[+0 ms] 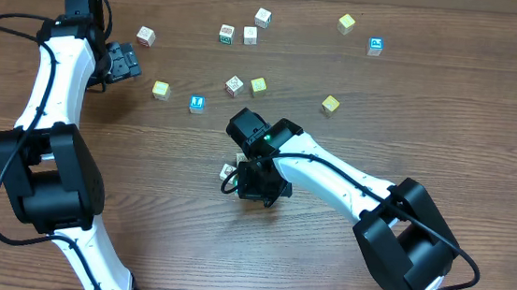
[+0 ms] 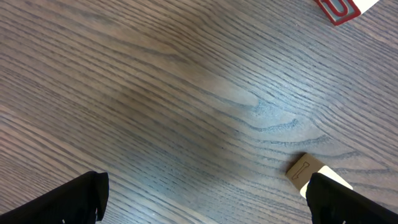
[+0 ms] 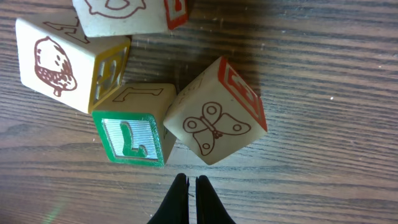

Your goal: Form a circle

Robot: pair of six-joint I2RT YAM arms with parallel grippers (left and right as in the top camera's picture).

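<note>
Right gripper point(image 3: 191, 186): fingers pressed together, holding nothing, pointed at the near side of the circle point(image 3: 149, 93). Its tip stands just beside the seam between the green L cube point(image 3: 130, 138) and the butterfly cube point(image 3: 214, 115); whether it touches either cannot be told. Closed fingers are judged to serve as a narrow pusher, suited to nudging one cube without catching its neighbour.

The circle lies near the middle of the table point(image 1: 432, 94), largely hidden under the right arm in the overhead view. Four cubes make it up: the two named, the acorn cube point(image 3: 56, 62) at far left, and a red-edged cube point(image 3: 124, 15) farthest off, cropped by the frame. They sit packed edge to edge rather than spaced round an open centre, and the butterfly cube is turned askew to the rest. The ring is therefore judged unfinished.

Farther off, loose cubes lie well apart from the group, among them a blue-faced cube point(image 1: 196, 103) and a yellow cube point(image 1: 160, 89).

Left gripper point(image 1: 123, 61), far left: fingers spread wide over bare wood, holding nothing. It is judged to be parked clear of the working arm.

Farthest, more scattered cubes, including a whitish cube point(image 1: 263, 17) and a second blue-faced cube point(image 1: 375, 46).
</note>
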